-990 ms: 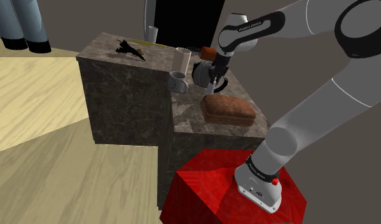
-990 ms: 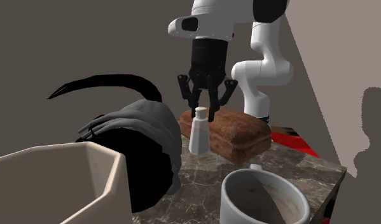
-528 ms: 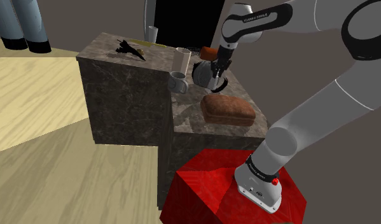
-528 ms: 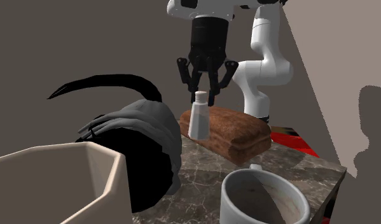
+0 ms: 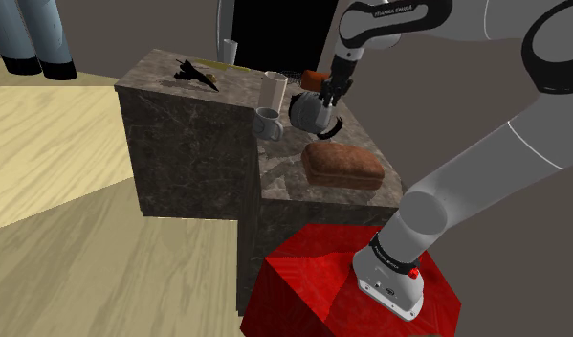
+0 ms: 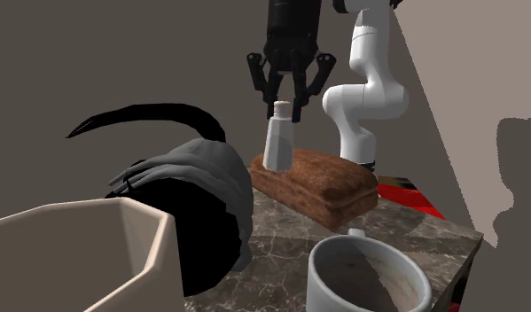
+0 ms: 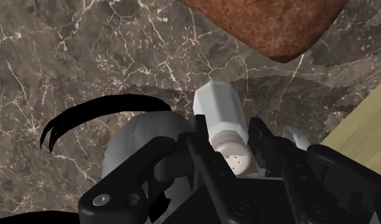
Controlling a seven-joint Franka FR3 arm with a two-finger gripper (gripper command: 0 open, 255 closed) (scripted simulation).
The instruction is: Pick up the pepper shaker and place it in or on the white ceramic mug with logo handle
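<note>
The pepper shaker (image 6: 277, 139) is a plain white, tapered bottle. My gripper (image 6: 286, 110) is shut on its narrow top and holds it upright in the air above the marble counter (image 6: 405, 232). In the wrist view the two fingers clasp the shaker (image 7: 221, 114) by its perforated cap, gripper (image 7: 236, 153). In the shoulder view the gripper (image 5: 327, 97) hangs over the grey kettle (image 5: 308, 113). The white mug (image 5: 268, 124) stands on the counter to the shoulder view's left of the kettle. It is the large open cup (image 6: 365, 279) at the second exterior view's front.
A brown bread loaf (image 5: 343, 165) lies on the counter toward the stand (image 5: 313, 287). The grey kettle (image 6: 201, 195) has a curved black handle. A tall beige cup (image 5: 273, 91), a black toy plane (image 5: 196, 74) and a small orange block (image 5: 314, 78) sit farther back.
The gripper has risen straight up with the shaker in it. The shaker has left the counter and now hangs above the loaf's height.
</note>
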